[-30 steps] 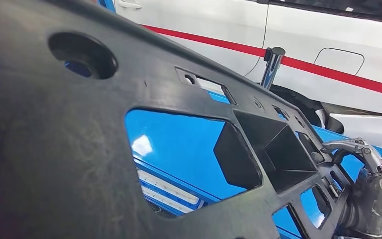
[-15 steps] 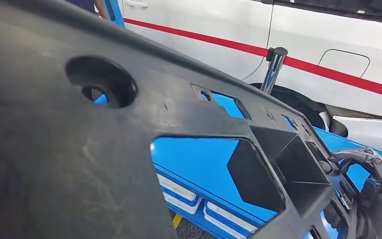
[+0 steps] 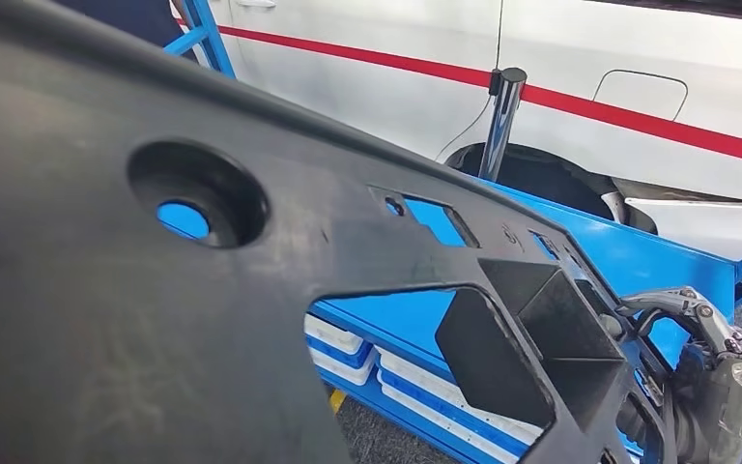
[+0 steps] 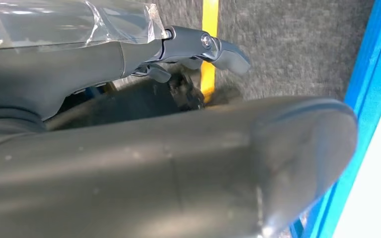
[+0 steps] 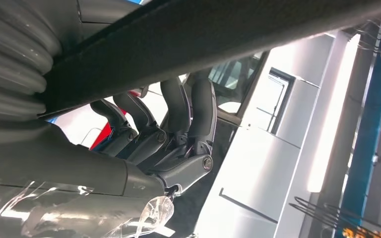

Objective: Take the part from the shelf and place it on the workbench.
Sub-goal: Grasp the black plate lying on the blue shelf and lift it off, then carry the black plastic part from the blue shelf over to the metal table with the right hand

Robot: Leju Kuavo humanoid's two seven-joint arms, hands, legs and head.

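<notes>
Carrying: the part (image 3: 155,319), a big black plastic panel with cut-outs, is off the shelf and up in front of me, held at both ends.
Left hand (image 4: 178,54): my fingers (image 4: 223,52) curl over the near end of the part, which lies broad and dark under my wrist; I judge the grip firm, though the contact itself is partly hidden.
Right hand (image 3: 705,367): clasped on the far right end, my fingers (image 5: 178,119) hooked over the panel's edge, thumb side underneath.
Long axis: the part runs from my near left, close to my head, away and down to my far right, so it sits tilted, left end high.
Workbench (image 3: 638,256): blue, beyond and below the part; its near edge shows through the big cut-out, its far right corner past my right hand.
Coming move: as I judge it, backing away from the workbench with the panel still held up.
Beyond: a white car (image 3: 580,87) with a red stripe, well behind the workbench.
</notes>
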